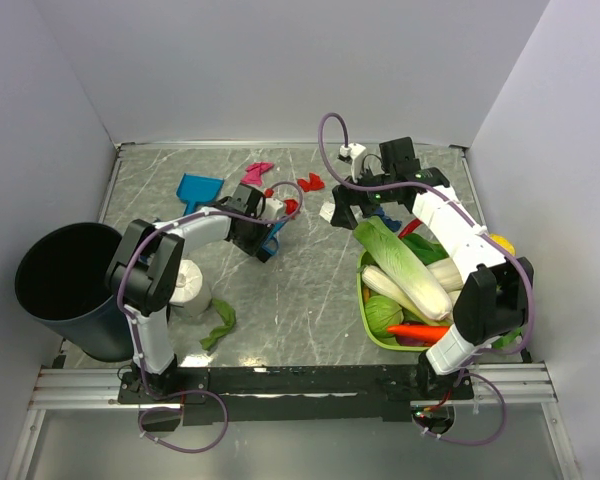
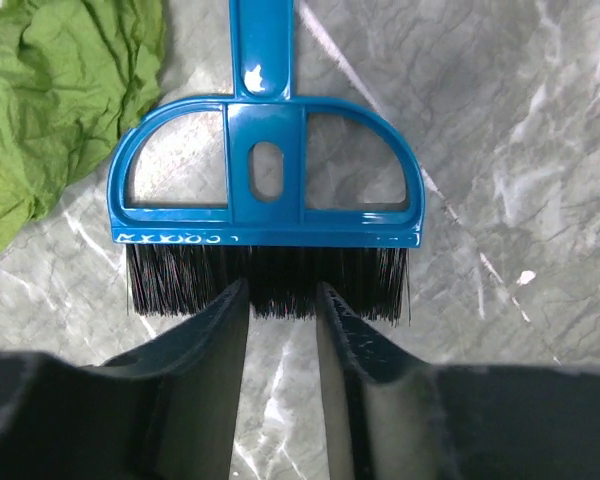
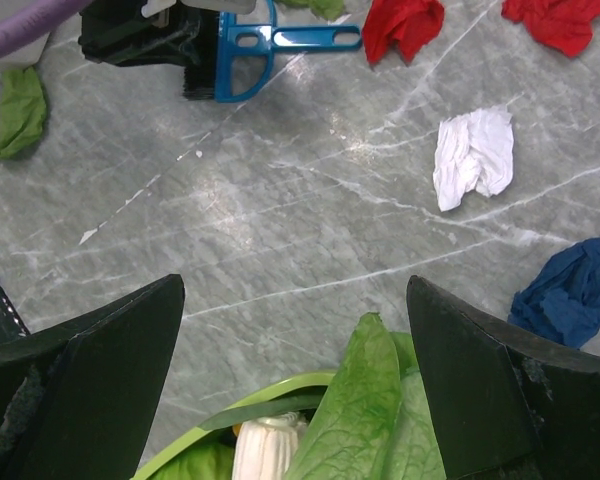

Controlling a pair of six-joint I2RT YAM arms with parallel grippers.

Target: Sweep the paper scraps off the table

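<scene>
The left end effector (image 2: 280, 290) sits low in the left wrist view. Its two dark fingers (image 2: 205, 350) are part way apart, and their tips poke into the black hairs (image 2: 180, 280) of the small blue plastic hand brush (image 2: 267, 170). I cannot tell if it is pinching those hairs or only touching them. The brush lies flat on the grey marble bench (image 3: 280, 200), with its handle pointing away to the top of that view. The job now looks like getting a good hold on the brush. Soft hairs are a bad thing to hold, so I think it is better to grab the hard blue part or the handle and squeeze tight, or the brush may slip or twist. The crumpled paper scraps (image 3: 405, 25) are spread over the bench: red ones along the top of the right wrist view, a white one (image 3: 472, 155) right of the middle, a blue one (image 3: 570, 290) at the right edge, a green one (image 2: 60, 90) in the upper left of the left wrist view, and a pink one (image 1: 257, 172) near the top of the overhead view. They look very light, so slow, low strokes toward the blue plastic dustpan (image 1: 195, 190) should work best. The right end effector (image 3: 295, 290) is spread wide and holds nothing, above the rim of the green bowl of vegetables (image 3: 180, 447).
</scene>
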